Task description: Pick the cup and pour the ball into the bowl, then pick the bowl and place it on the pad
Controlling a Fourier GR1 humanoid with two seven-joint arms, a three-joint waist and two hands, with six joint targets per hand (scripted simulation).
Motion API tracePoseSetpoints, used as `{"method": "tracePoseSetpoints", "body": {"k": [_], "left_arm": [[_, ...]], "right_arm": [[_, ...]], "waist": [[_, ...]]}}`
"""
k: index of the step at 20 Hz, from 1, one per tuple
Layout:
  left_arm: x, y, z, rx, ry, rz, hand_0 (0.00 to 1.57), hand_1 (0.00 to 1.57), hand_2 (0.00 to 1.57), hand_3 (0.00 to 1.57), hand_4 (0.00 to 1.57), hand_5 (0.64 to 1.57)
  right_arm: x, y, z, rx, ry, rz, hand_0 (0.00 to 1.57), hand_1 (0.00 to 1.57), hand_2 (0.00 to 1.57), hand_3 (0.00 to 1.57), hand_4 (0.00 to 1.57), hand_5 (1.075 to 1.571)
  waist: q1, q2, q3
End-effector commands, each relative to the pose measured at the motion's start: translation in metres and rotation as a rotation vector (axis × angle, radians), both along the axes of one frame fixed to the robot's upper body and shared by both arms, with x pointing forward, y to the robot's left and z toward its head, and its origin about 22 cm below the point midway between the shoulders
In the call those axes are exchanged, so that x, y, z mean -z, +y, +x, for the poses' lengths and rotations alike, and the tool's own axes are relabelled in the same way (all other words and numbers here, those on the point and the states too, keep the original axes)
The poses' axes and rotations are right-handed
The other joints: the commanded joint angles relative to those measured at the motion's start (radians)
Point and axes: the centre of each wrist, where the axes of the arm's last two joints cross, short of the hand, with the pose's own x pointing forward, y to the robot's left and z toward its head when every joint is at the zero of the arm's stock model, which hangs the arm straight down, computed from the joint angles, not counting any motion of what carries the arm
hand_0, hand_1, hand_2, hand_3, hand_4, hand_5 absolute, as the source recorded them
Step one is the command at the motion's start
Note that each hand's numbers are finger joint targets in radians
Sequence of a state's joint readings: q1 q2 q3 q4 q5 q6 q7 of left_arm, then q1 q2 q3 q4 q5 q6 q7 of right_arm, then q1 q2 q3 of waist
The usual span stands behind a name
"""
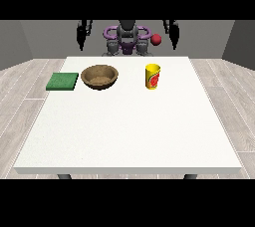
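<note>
Both hands raised behind the table, nothing grasped yet

1 yellow cup [153, 76] stands upright near the view's right, 1 wooden bowl [100, 77] sits left of centre near the table's far edge, just beside 1 green pad [63, 81], a layout that suits pouring leftward, then a short carry; 1 red ball [157, 40] shows beyond the far edge, near the hand at the view's right [174, 36]; that hand and the hand at the view's left [81, 35] hold nothing, finger spread I cannot tell

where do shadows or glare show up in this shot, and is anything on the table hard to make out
Front view: even, soft light, with no glare on the white table; only faint shading shows under the wooden bowl and beside the yellow cup; the green pad lies flat with no visible shadow; the cup's inside is hidden; a red ball shows near the robot's torso, above the table's far edge.
</note>
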State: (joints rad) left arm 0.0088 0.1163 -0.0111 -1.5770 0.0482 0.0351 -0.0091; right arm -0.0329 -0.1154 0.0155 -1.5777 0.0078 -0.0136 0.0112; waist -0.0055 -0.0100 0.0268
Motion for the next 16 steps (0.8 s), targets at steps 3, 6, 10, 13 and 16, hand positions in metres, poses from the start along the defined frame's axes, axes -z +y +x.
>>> {"method": "tracePoseSetpoints", "body": {"k": [3,6,10,13,16], "left_arm": [[-0.023,0.007,0.001,0.004,-0.021,0.028,0.00,0.00,0.00,0.00,0.00,1.470],[-0.033,0.010,0.003,0.008,-0.012,0.041,0.00,0.00,0.00,0.00,0.00,1.470],[0.000,-0.054,-0.020,-0.006,-0.183,-0.091,0.00,0.00,0.00,0.00,0.00,1.471],[0.005,-0.055,-0.017,-0.012,-0.206,-0.101,0.00,0.00,0.00,0.00,0.00,1.472],[0.020,-0.026,-0.013,-0.009,-0.248,-0.080,0.00,0.00,0.00,0.00,0.00,1.467]], "right_arm": [[-0.025,-0.004,0.003,-0.009,-0.034,-0.016,0.00,0.00,0.00,0.00,0.12,1.563],[-0.037,-0.007,0.004,-0.006,-0.032,-0.028,0.00,0.00,0.00,0.00,0.12,1.563],[0.042,-0.078,-0.043,0.071,-0.076,0.168,0.00,0.00,0.00,0.00,0.00,1.565],[0.051,-0.071,-0.038,0.022,-0.110,0.173,0.00,0.00,0.00,0.00,0.00,1.560],[0.039,-0.078,-0.024,0.027,-0.125,0.185,0.00,0.00,0.00,0.00,0.00,1.558]], "waist": [[0.001,-0.208,-0.0174],[-0.004,-0.284,-0.0199],[0.008,-0.069,-0.0250],[0.006,-0.023,-0.0265],[0.002,-0.005,-0.0269]]}}
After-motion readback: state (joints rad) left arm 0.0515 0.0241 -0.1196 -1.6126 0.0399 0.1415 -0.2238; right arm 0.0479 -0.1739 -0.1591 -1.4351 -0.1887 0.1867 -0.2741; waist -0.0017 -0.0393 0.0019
